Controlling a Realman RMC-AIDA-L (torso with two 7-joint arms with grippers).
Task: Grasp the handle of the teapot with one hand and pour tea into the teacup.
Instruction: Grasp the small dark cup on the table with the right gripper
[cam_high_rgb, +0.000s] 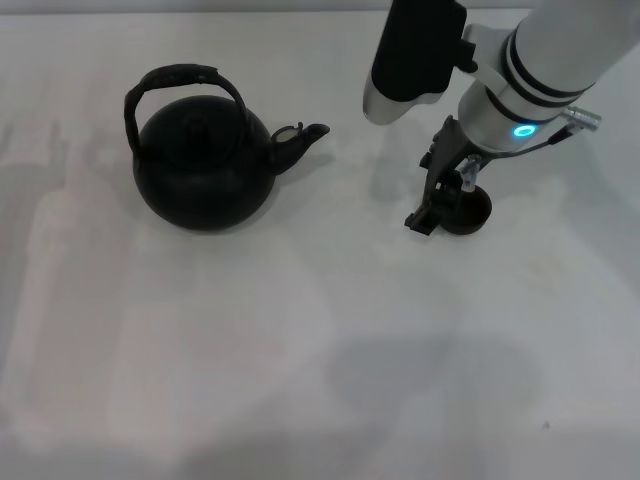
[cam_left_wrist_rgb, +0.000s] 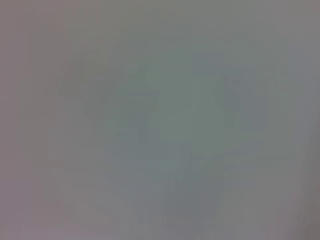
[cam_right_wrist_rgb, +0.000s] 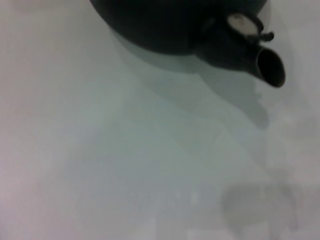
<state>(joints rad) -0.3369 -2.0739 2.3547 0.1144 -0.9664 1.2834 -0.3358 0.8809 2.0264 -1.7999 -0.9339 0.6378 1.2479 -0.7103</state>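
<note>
The large round black teapot (cam_high_rgb: 203, 165) stands on the white table at the left in the head view. Its arched handle (cam_high_rgb: 180, 78) is upright over the lid and its spout (cam_high_rgb: 305, 138) points right. Nothing touches the teapot. The small black teacup (cam_high_rgb: 470, 213) sits on the table at the right. My right gripper (cam_high_rgb: 445, 205) is down at the cup's left rim, reaching in from above. The right wrist view shows the lower part of the teapot (cam_right_wrist_rgb: 170, 22) and its spout (cam_right_wrist_rgb: 267, 65), but not the cup. My left gripper is out of view.
The white tabletop (cam_high_rgb: 300, 330) stretches between and in front of the teapot and the cup. My right arm (cam_high_rgb: 540, 70) comes in from the top right. The left wrist view shows only a bare pale surface (cam_left_wrist_rgb: 160, 120).
</note>
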